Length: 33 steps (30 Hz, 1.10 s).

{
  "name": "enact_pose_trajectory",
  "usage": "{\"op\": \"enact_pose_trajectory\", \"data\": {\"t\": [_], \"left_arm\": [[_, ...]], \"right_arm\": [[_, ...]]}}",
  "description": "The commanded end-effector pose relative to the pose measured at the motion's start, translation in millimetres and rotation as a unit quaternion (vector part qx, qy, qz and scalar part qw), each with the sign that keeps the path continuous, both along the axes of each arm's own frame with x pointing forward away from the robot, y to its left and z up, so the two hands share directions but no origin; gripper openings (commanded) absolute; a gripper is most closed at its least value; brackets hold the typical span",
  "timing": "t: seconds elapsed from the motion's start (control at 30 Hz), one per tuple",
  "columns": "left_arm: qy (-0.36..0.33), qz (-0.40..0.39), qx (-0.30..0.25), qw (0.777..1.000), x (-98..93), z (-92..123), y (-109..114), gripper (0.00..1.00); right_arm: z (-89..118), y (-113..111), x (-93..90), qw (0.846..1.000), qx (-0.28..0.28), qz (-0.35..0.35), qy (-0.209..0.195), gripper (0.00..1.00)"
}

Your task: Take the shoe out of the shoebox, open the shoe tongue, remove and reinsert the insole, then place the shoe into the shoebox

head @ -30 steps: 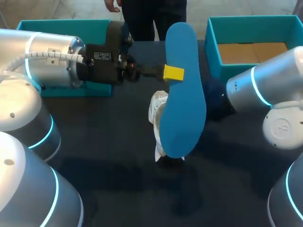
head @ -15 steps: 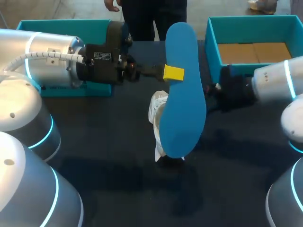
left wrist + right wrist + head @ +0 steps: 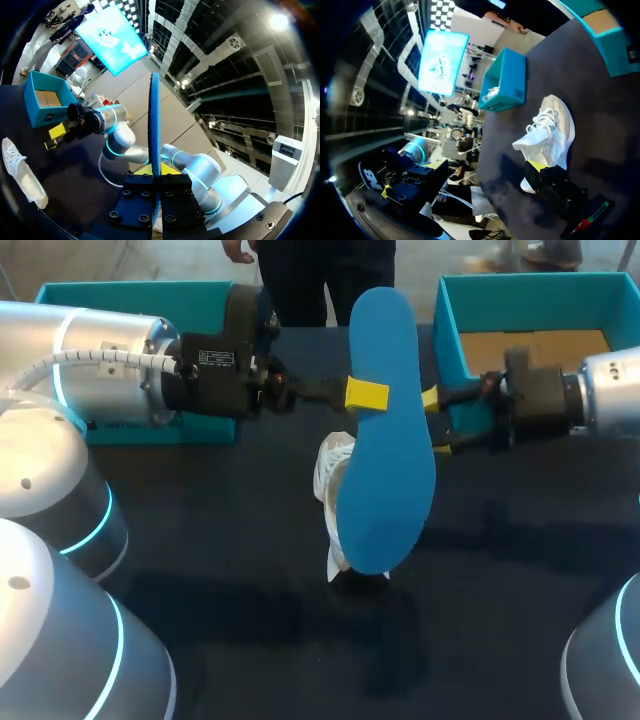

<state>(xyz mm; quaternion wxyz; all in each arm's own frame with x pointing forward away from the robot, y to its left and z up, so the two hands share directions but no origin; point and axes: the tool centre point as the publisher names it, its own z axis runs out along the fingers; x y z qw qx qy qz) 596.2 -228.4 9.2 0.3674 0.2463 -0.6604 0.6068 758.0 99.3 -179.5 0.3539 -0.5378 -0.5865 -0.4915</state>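
Your left fingers (image 3: 366,395) are clamped on the blue insole (image 3: 388,455), pinching one long edge and holding it up above the counter (image 3: 230,570); your right fingers (image 3: 430,398) are spread wide with nothing in them, just beside the insole's opposite edge; the white shoe (image 3: 334,465) lies on the counter beneath the insole, outside the teal shoebox (image 3: 449,340) at the far right; another teal box (image 3: 130,292) sits far left.
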Motion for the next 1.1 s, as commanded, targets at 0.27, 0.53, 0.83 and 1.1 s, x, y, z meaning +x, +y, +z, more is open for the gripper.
{"op": "enact_pose_trajectory", "data": {"t": [0.27,0.53,0.83,1.1], "left_arm": [[0.000,0.002,-0.002,1.000,-1.4,-2,-1,0.00],[0.000,0.002,-0.002,1.000,-1.4,-2,-1,0.00],[-0.159,-0.009,-0.007,0.987,0.8,-15,19,0.00],[-0.388,0.012,0.023,0.921,14.1,-45,31,0.00]], "right_arm": [[3,-1,-2.1,0.999,0.036,-0.007,-0.008,1.00],[3,-1,-2.1,0.999,0.036,-0.007,-0.008,1.00],[3,-1,-2.1,0.999,0.036,-0.007,-0.008,1.00],[3,-1,-2.1,0.999,0.036,-0.007,-0.008,1.00]]}}
